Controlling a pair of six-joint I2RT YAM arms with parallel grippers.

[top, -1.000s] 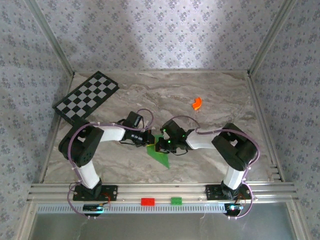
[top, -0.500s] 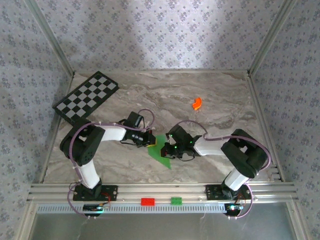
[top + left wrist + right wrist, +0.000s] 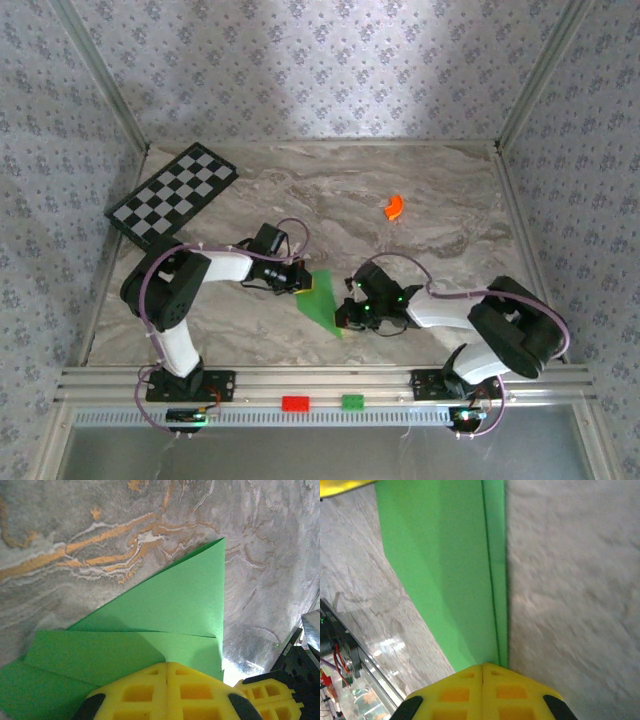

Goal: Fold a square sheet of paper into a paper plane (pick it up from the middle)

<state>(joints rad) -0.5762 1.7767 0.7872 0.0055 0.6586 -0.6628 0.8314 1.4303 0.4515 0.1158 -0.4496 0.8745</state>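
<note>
At table (image 3: 430, 190) centre, the closed left gripper (image 3: 303, 279) is pinning the green paper (image 3: 320, 300) at ten o'clock; the closed right gripper (image 3: 345, 318) is apparently creasing at four, needing steady pressure next.

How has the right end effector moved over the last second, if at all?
Yes. In the top view the right end effector has slid along the green paper toward the near rail, closer to the small green block there.
</note>
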